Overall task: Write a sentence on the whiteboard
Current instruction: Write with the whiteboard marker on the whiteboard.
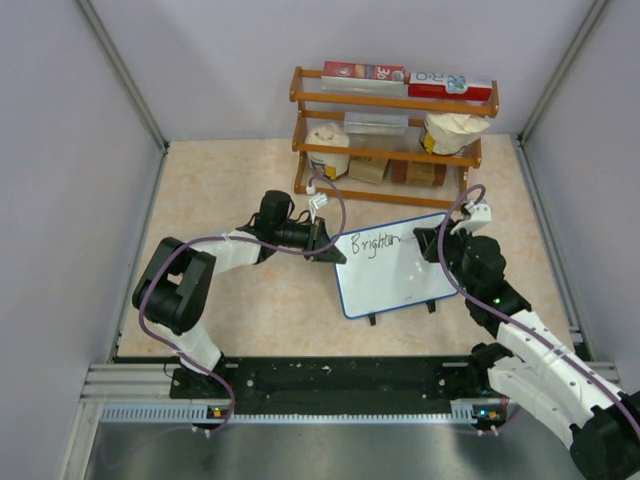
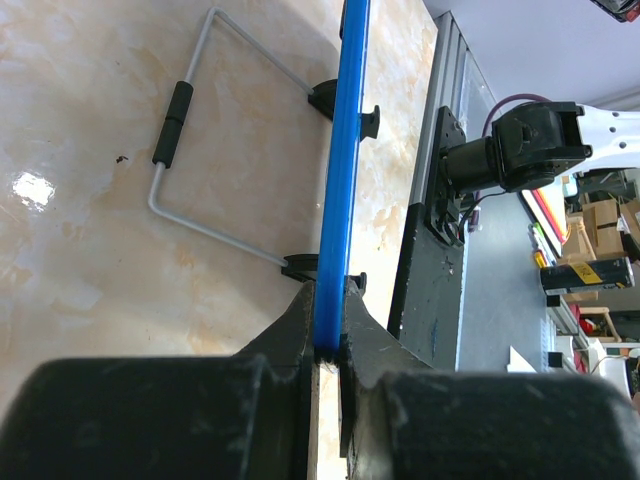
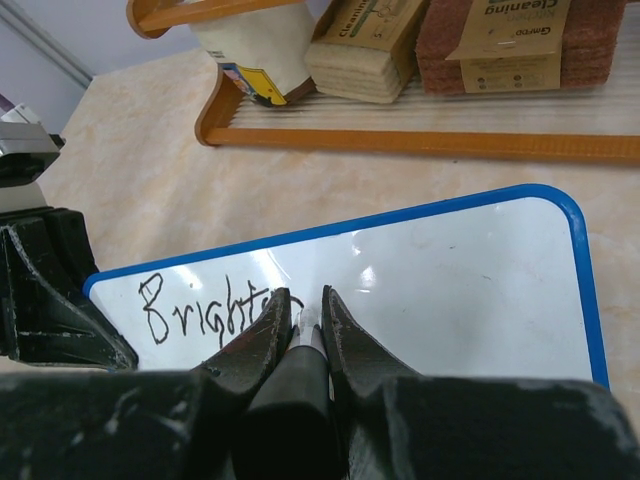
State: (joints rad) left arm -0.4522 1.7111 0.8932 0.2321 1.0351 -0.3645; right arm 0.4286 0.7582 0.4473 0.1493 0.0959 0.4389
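From above and behind, the top camera overlooks the whiteboard; the right wrist, close, shares its lettering; the left wrist apparently sights along its rim.

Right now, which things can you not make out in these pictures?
1. Right wrist view: the right gripper and its marker cover the end of the sentence.
2. Left wrist view: the whiteboard is edge-on in the left gripper; its face is hidden.
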